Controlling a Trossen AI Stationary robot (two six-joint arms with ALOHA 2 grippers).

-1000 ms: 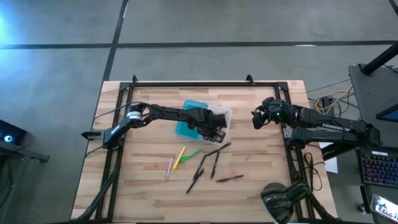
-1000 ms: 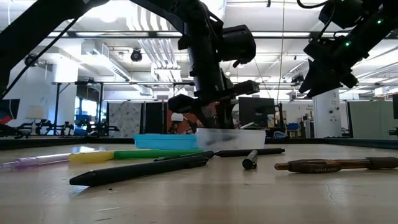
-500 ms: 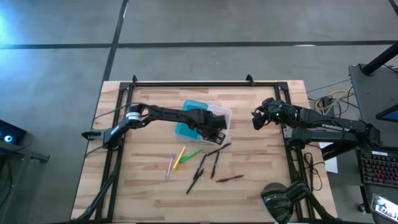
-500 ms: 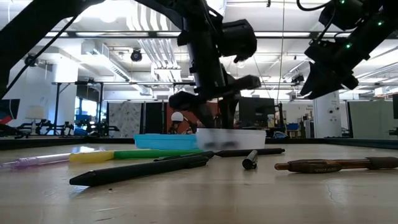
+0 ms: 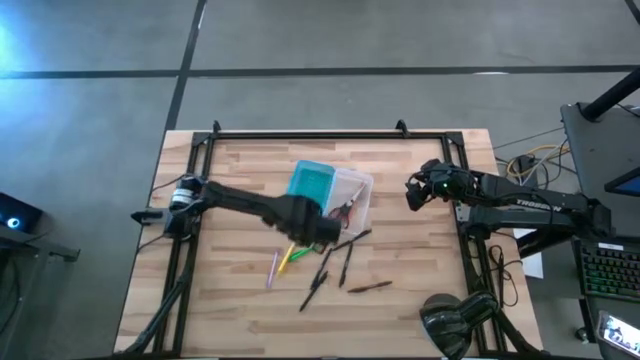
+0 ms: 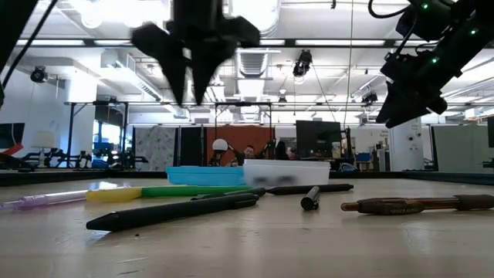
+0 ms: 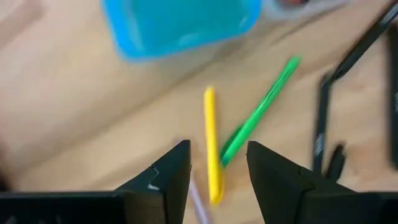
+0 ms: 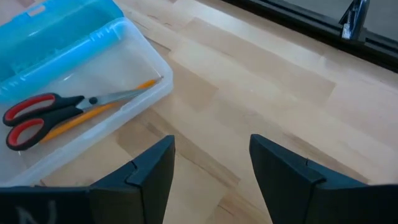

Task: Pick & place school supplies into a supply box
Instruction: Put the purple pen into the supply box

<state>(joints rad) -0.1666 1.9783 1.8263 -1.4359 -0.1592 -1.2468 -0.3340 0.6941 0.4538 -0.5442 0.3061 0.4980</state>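
Supply box (image 5: 331, 192) open on the wooden worktop (image 5: 230, 290), teal half (image 8: 56, 34) and clear half (image 8: 93, 118) side by side. Red-handled scissors (image 8: 59, 112) lying flat inside the clear half, crossed by an orange pencil (image 8: 99, 112), both fully within its walls. Left hand (image 7: 216, 167) poised above the worktop just beside the box, on the side toward the loose supplies, fingers (image 7: 168, 177) released and spread, grasping nothing. Yellow pen (image 7: 212, 143) directly under that hand, between the two fingers as seen from the wrist; green pen (image 7: 261, 106) touching or overlapping it at one end and angling away toward the box. Pink pen (image 5: 273, 268) just beyond the yellow one, farther from the box. Dark pens (image 5: 330, 268) scattered near the box's clear half, one of them (image 6: 174, 212) nearest the low camera; brown pen (image 5: 369, 287) lying apart, farthest from the box. Right hand (image 8: 211, 165) raised off the worktop, well apart from the box on its clear-half side, fingers released, empty.
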